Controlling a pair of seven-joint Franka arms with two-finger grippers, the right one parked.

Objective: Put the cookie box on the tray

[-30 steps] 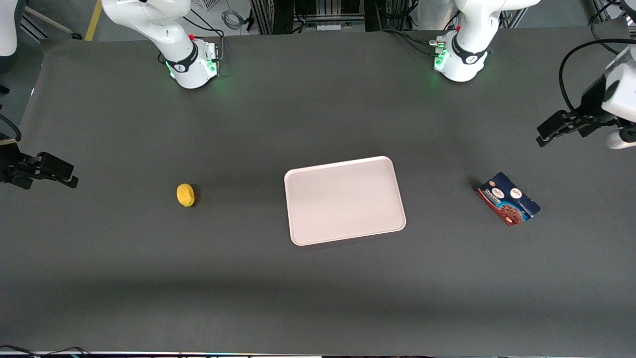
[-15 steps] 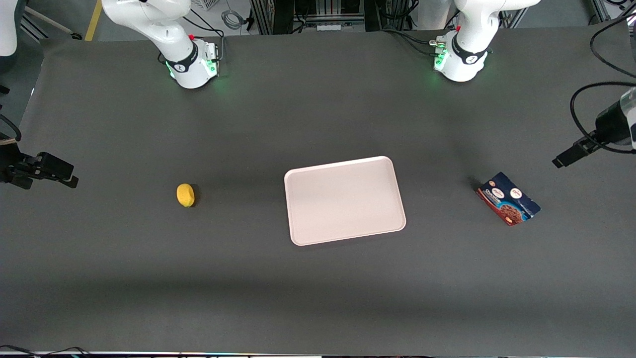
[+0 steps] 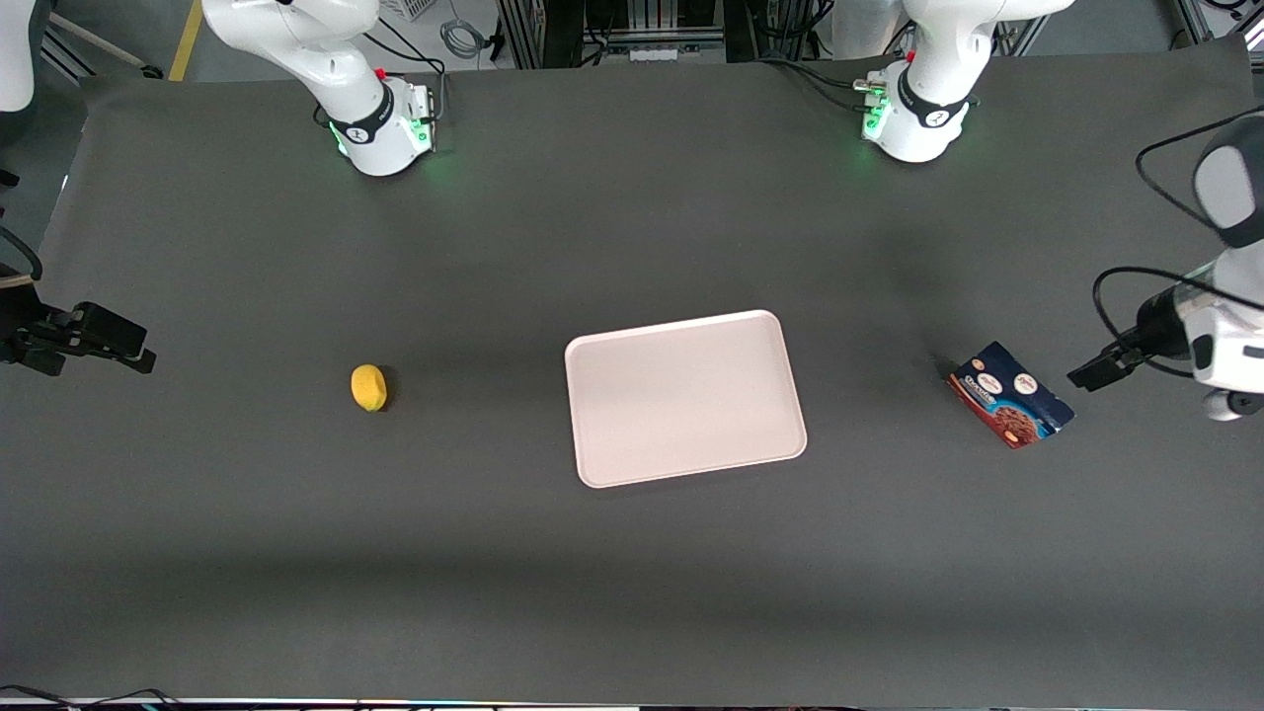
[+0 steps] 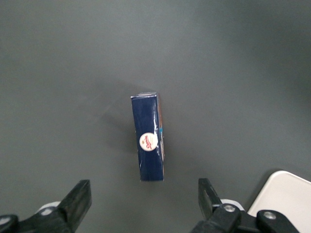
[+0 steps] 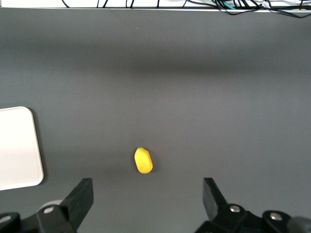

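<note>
- A small yellow rounded lump point(image 3: 368, 387) lies on the dark grey tabletop point(image 3: 632, 592) toward the parked arm's end, well apart from everything else; the right wrist view shows it too point(image 5: 143, 160).
- A large pale pinkish-white rectangular plastic tray point(image 3: 685, 397) with rounded corners and a low raised rim sits near the middle of the tabletop, slightly skewed to its edges. Nothing lies on it. One rounded corner of it shows in the left wrist view point(image 4: 286, 194).
- A small flat rectangular cookie box point(image 3: 1010, 407), dark navy with a red-brown edge, a chocolate cookie picture and white round logos, rests on the tabletop toward the working arm's end, apart from the tray and turned at an angle to the tabletop's edges. In the left wrist view it shows a narrow navy side with one round logo point(image 4: 148, 142), so it may be resting on an edge, though the front view does not settle that.
- The left arm's black two-finger hand point(image 3: 1098, 367) hovers just beside the cookie box, toward the end edge of the tabletop. In the left wrist view its fingers point(image 4: 77, 201) are spread wide with nothing between them, the box lying apart from both tips.
</note>
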